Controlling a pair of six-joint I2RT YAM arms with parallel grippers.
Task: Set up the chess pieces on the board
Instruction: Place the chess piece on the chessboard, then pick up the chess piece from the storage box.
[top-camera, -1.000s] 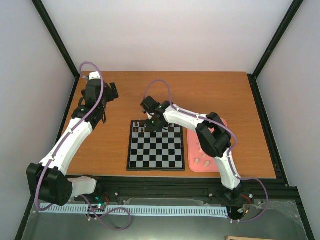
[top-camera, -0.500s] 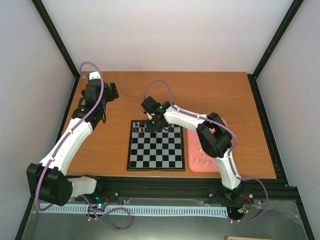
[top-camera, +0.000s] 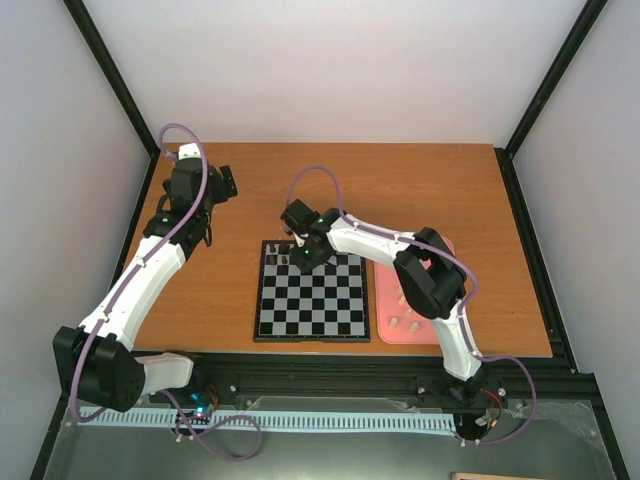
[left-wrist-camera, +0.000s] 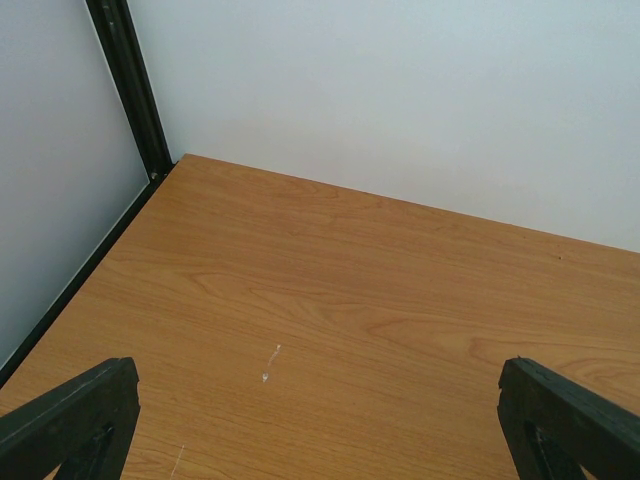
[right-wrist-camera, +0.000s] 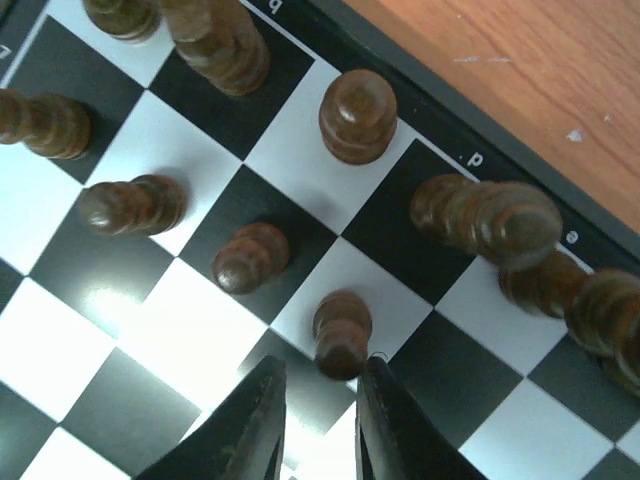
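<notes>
Release step. The right gripper (right-wrist-camera: 318, 405) has its jaws slightly apart w/ nothing between them. A dark pawn (right-wrist-camera: 342, 335) stands upright just ahead of the tips, among the other dark chess pieces (right-wrist-camera: 357, 115) at the board (top-camera: 310, 336) far edge. We'd open wider, then lift straight up so the tips don't clip neighbours. The left gripper (top-camera: 222, 186) is wide open over the table (left-wrist-camera: 350, 280), well apart. Vs 1 s ago: right gripper shifted slightly nearer; left gripper unmoved.

Wooden table (top-camera: 420, 190) — board (top-camera: 312, 300) beside pink tray (top-camera: 385, 295)
</notes>
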